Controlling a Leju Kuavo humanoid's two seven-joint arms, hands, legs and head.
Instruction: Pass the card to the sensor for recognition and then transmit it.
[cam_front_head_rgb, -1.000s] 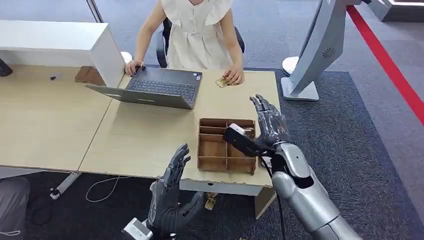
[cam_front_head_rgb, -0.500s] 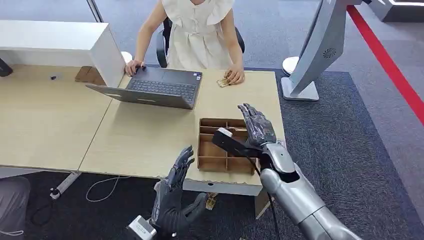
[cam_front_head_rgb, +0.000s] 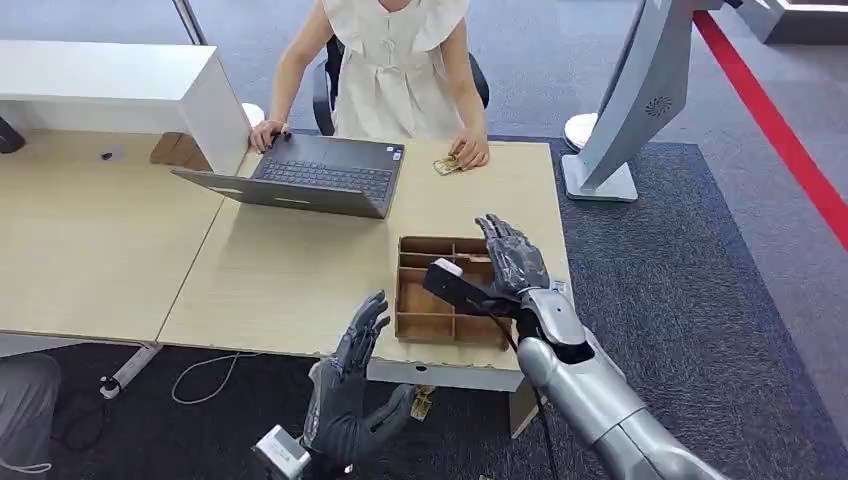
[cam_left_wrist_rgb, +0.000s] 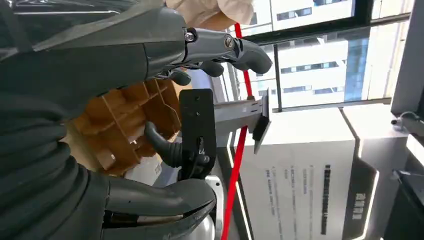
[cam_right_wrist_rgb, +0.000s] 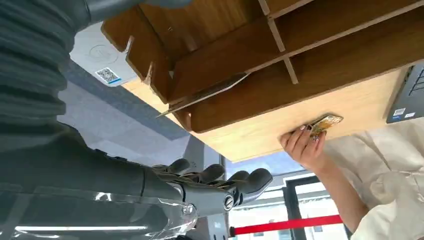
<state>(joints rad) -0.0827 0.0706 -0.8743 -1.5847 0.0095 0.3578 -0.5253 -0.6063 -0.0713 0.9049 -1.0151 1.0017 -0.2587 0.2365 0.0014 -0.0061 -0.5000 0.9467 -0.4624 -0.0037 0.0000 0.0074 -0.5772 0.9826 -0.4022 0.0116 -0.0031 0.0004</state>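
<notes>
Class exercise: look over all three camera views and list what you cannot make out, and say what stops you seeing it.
- Contents of the wooden divided tray: in the head view the right hand and its wrist camera cover the tray's right side.
- Print on the card: too small in the head view; the person's hand covers part of it in the right wrist view.
- White reader beside the tray: partly hidden by the tray.
- Left hand: its wrist is cut off by the head view's bottom edge.
</notes>
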